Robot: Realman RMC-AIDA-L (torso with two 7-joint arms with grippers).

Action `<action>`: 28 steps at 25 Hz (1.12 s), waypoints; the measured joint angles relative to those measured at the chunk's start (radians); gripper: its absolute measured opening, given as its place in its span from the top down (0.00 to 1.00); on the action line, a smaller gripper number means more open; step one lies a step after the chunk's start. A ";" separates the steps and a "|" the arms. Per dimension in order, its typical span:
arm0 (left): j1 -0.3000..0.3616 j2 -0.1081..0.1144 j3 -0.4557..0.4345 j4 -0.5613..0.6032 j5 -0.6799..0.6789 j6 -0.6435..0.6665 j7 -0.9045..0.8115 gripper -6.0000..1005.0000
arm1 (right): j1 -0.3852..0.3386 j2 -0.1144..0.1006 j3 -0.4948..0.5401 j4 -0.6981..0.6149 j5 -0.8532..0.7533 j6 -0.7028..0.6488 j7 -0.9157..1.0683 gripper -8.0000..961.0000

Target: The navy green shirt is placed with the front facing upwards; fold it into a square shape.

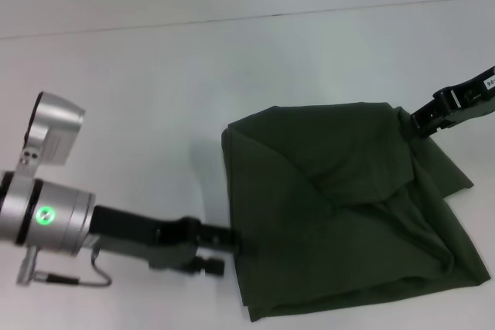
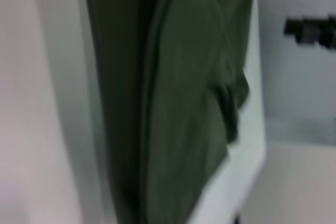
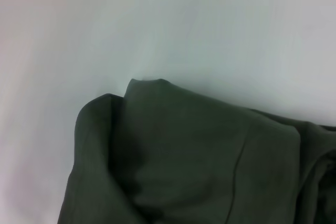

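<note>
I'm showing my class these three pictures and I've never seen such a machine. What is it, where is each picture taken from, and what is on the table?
It is a robot with two arms. The wide picture comes from a camera on its head; the other two come from cameras on its wrists. A green shirt, already folded over with its plain side showing, lies on a white table. The left gripper is at the shirt's near left edge, the right gripper at its far right corner. Whether either actually pinches the cloth cannot be seen.
</note>
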 joint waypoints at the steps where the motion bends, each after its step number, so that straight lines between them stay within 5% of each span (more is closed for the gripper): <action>1: -0.002 -0.003 0.001 0.007 0.000 -0.039 0.014 0.12 | 0.000 0.000 0.001 0.000 0.000 0.001 0.000 0.61; 7: -0.017 -0.009 0.011 0.021 0.001 -0.185 0.054 0.12 | 0.001 0.000 0.007 0.000 0.000 -0.002 0.001 0.61; 28: -0.054 -0.032 0.105 -0.001 0.001 -0.292 0.003 0.12 | -0.005 -0.001 0.021 0.000 0.000 -0.009 0.003 0.61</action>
